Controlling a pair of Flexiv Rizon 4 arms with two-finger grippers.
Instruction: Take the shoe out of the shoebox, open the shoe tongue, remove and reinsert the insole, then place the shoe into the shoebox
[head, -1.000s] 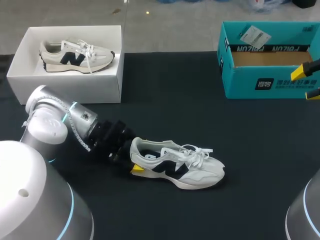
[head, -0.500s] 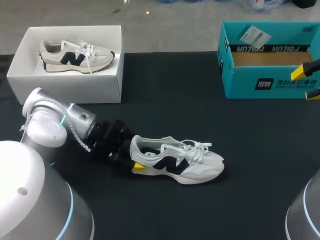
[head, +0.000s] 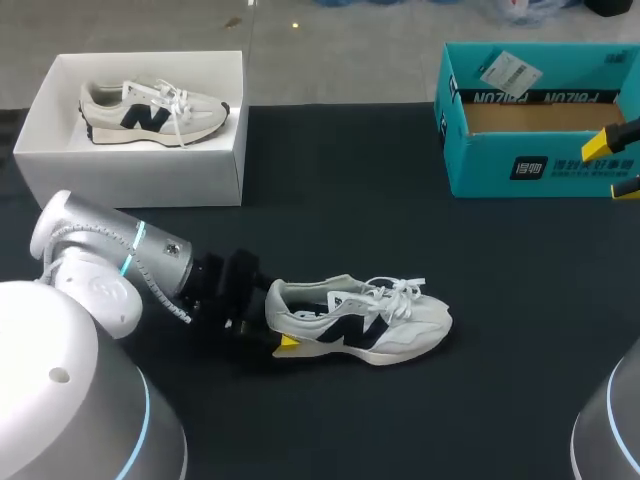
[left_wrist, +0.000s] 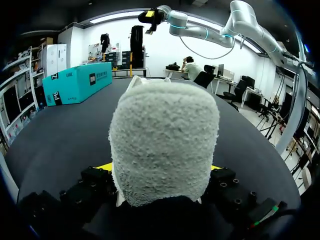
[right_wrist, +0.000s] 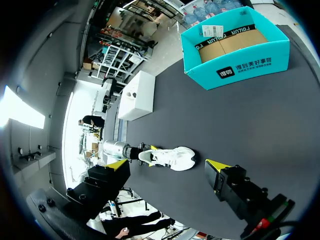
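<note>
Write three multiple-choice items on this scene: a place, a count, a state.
1. The shoe in the left tool lies: A) on the black table; B) in the teal box; C) on the floor.
2. Shoes in view: A) one; B) two; C) three.
3. The right tool is: A) shut on a shoe; B) open, empty; C) shut on a box.
1 A: it lies on the table, outside both boxes. 2 B: another shoe sits in the white box. 3 B: fingers apart, nothing between.
</note>
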